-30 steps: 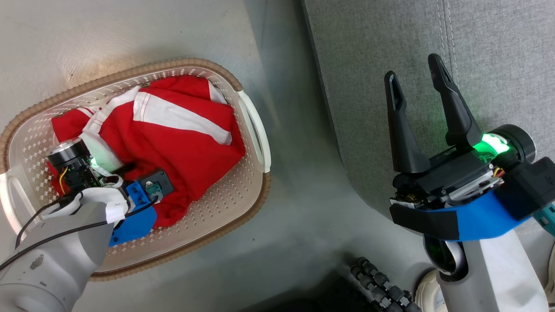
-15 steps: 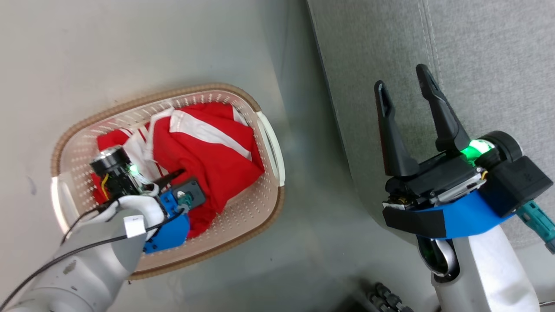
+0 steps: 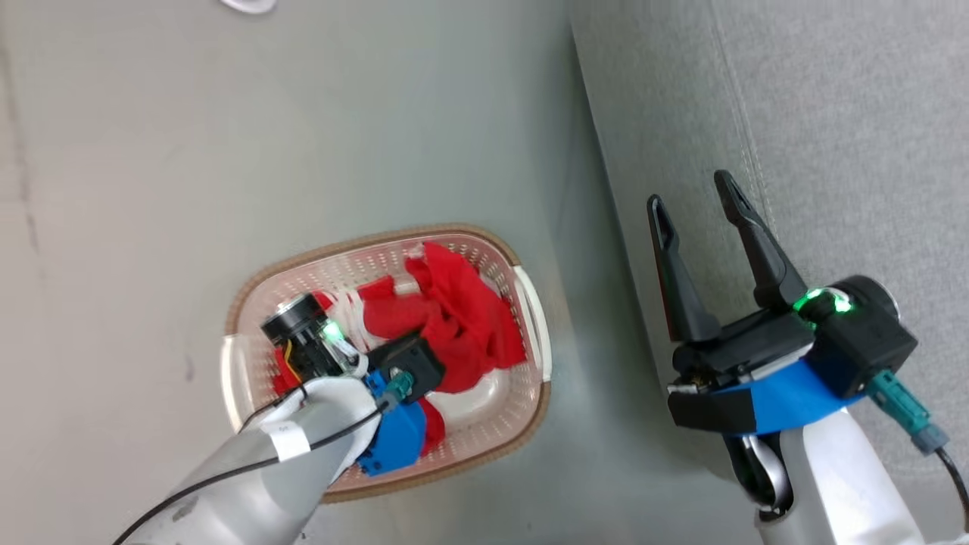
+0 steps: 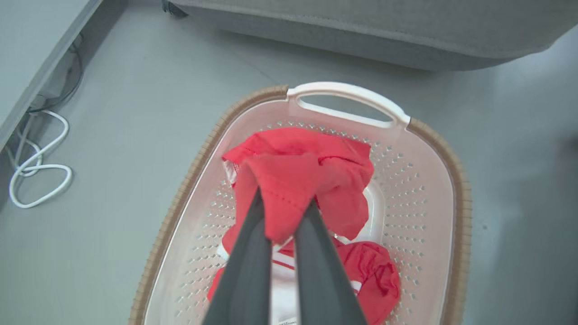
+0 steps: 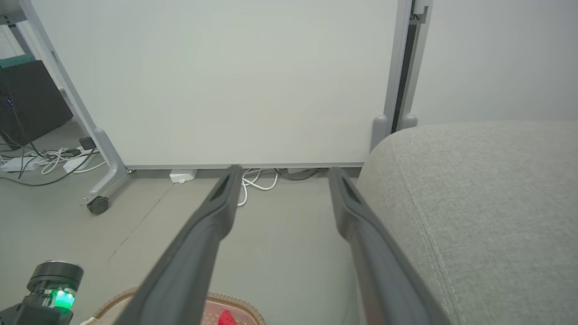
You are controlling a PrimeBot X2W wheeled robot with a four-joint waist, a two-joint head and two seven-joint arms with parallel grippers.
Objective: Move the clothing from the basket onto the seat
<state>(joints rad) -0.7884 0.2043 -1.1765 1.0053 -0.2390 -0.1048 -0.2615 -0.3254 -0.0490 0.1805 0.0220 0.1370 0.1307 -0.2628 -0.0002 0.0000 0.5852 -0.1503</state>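
The cream basket (image 3: 530, 318) with its brown rim (image 4: 456, 180) stands on the grey floor, left of the grey seat (image 3: 833, 151). My left gripper (image 4: 284, 201) is inside it, shut on a bunched fold of one red garment (image 4: 316, 171), which hangs raised over the basket floor. The second red garment (image 4: 375, 275), with white striped trim, lies on the bottom beneath it. In the head view my left wrist (image 3: 333, 378) covers the fingers. My right gripper (image 3: 693, 197) hovers open over the seat's edge (image 5: 474, 203), holding nothing.
A pale panel on castors (image 5: 226, 81) stands beyond the seat, with white cables (image 5: 257, 183) under it. One white cable loop (image 4: 36, 176) lies on the floor by the panel's foot. A black box (image 5: 27, 99) sits at the far left.
The head camera has risen, so the basket looks smaller and lower. My left gripper has pulled a red garment up into a bunch, baring part of the basket floor. The right gripper stays open.
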